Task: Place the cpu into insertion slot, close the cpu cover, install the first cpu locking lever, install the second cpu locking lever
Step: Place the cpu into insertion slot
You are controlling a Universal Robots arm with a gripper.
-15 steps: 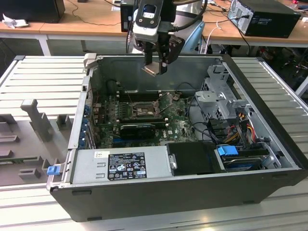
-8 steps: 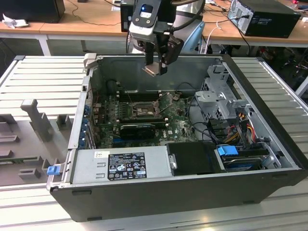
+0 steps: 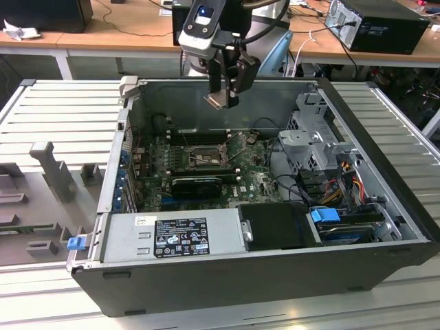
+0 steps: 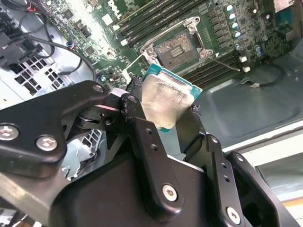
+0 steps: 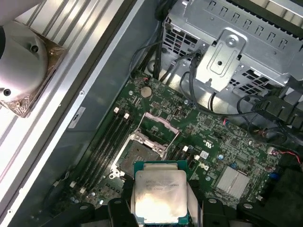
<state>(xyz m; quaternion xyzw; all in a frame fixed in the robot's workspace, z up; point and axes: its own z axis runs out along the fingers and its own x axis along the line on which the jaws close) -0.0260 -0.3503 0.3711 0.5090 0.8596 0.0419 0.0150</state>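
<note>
My gripper [image 3: 225, 93] hangs above the open computer case, shut on the cpu [image 3: 214, 101], a small square chip with a silver top and green edge. In both wrist views the cpu [image 4: 165, 97] [image 5: 160, 198] sits between the black fingers [image 4: 142, 127], tilted over the motherboard. Below it lies the insertion slot [image 3: 203, 159] [image 4: 177, 47] [image 5: 139, 153], a dark square socket in a metal frame with nothing in it. The cpu cover [image 5: 160, 124] stands swung open at one side of the slot. There is a clear gap of air between the chip and the slot.
The grey case walls [image 3: 227, 265] surround the motherboard [image 3: 254, 180]. A power supply [image 3: 172, 237] lies along the near side and a metal drive cage [image 3: 313, 141] with cables is at the exterior view's right. Long black memory slots [image 5: 106, 142] run beside the socket.
</note>
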